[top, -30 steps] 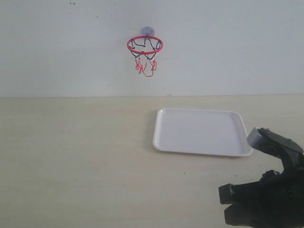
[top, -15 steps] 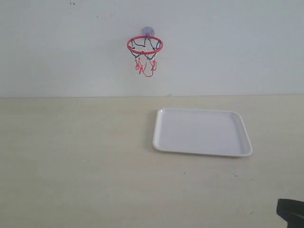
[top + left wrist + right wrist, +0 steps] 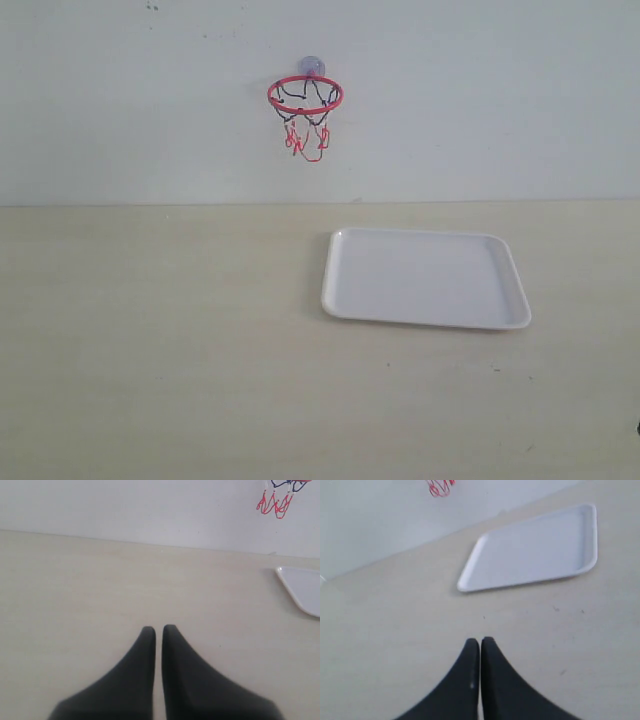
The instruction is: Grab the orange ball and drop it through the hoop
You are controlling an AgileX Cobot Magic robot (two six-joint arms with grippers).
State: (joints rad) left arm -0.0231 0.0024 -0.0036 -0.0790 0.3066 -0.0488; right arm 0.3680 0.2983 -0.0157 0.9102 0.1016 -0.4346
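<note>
In the exterior view you see the hoop (image 3: 305, 95) in the upper middle of the frame, a little left of centre, fixed on the white wall (image 3: 500, 100) by a clear suction cup (image 3: 311, 66). Its red ring (image 3: 272, 97) is about level, and the black-and-red net (image 3: 307, 138) hangs under it, well above the table (image 3: 150, 350). The white tray (image 3: 425, 278) lies flat on the table, right of centre in the frame, lower than the hoop and to its right, and there is nothing on it. Where the orange ball is you cannot tell, because no view shows it. Your two hands show only in the wrist views. The left hand (image 3: 158, 628) has its two dark fingers (image 3: 125, 680) brought nearly together, with only a thin line of table between them, and it grips nothing; it is over bare table, with one corner of the tray (image 3: 302, 592) and the end of the net (image 3: 275, 502) at the border of that view. The right hand (image 3: 480, 641) has its fingers (image 3: 510, 690) pressed together at the tips and it also grips nothing; the tray (image 3: 535, 550) lies ahead of it on the table, apart from the fingertips, and a small red piece of the net (image 3: 440, 487) shows against the wall.
</note>
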